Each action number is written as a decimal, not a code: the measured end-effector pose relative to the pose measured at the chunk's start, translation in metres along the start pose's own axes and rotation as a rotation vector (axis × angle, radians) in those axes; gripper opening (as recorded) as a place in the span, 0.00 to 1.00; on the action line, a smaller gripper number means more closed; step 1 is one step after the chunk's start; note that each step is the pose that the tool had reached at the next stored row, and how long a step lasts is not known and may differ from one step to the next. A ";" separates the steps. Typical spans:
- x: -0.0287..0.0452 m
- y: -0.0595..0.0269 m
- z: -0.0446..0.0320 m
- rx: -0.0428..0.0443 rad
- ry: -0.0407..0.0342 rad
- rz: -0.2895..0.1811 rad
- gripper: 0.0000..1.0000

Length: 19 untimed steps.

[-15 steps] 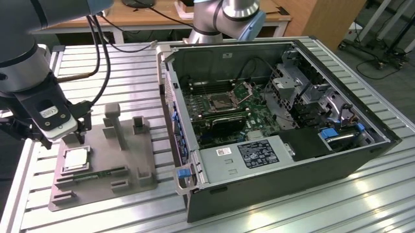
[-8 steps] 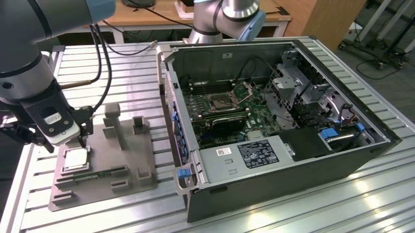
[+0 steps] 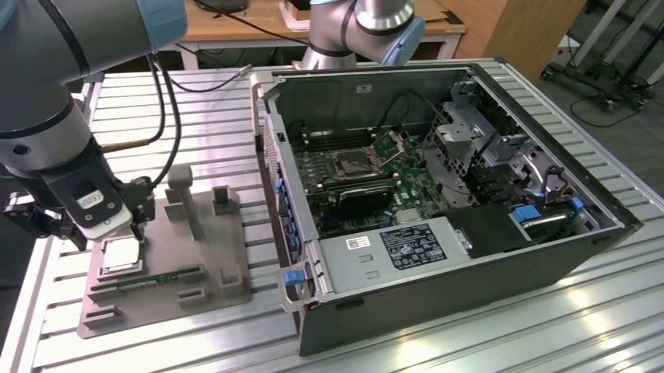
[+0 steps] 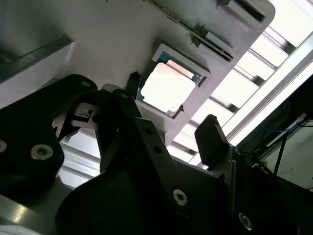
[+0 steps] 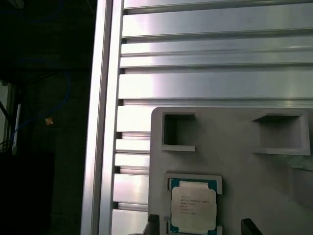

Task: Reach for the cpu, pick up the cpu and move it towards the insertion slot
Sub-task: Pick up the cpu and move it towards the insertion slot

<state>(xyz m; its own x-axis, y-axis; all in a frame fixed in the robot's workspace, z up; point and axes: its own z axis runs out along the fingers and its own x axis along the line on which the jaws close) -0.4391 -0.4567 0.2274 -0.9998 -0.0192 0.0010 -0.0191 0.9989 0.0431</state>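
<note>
**Open jaws straddle the cpu in its holder**

At the exterior view's left the arm [image 3: 47, 116] reaches down over the slatted metal table [image 3: 207, 101]. Its gripper [image 4: 171, 104] hangs just above a grey holder [image 3: 213, 249]. The jaws are released, spread wide, and grasp nothing.

In the second wrist view the two dark fingers [image 4: 211, 137] stand on opposite sides of the cpu [image 4: 166, 88]. One tip is close by one edge of the chip, and the other stands plainly apart from the opposite edge. Whether the nearer tip touches the chip, I cannot tell.

The cpu lies flat between the jaws and beneath them, shiny top up, seated in a square recess of the holder. In the first wrist view a dark tip also shows at each side of it, and a thin green rim runs around the metal top.

Just beyond the jaws, toward the exterior view's right, a long thin green memory stick [image 3: 155, 277] lies in another groove of the same holder.

Well apart from the jaws, further to the exterior view's right, an open computer case [image 3: 467, 287] lies on the table with its green board showing. The insertion slot [image 3: 351, 163] sits on that board, a silvery frame with a dark centre. Its hinged plate [image 3: 393, 142] is tilted up just beside it. The case wall stands between the slot and the jaws
</note>
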 end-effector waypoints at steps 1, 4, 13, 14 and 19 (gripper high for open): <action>0.0001 0.0001 0.0004 0.0029 0.0000 0.000 0.73; 0.0000 -0.0001 0.0030 0.0139 -0.0003 0.000 0.79; 0.0020 0.0066 0.0195 0.0176 0.0000 0.008 0.85; 0.0032 0.0067 0.0212 0.0195 0.0000 0.013 0.85; 0.0047 0.0061 0.0301 0.0210 -0.0051 0.048 0.85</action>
<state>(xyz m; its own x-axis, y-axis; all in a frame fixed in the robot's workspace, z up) -0.4439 -0.4493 0.1976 -0.9996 0.0292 -0.0025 0.0292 0.9993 0.0221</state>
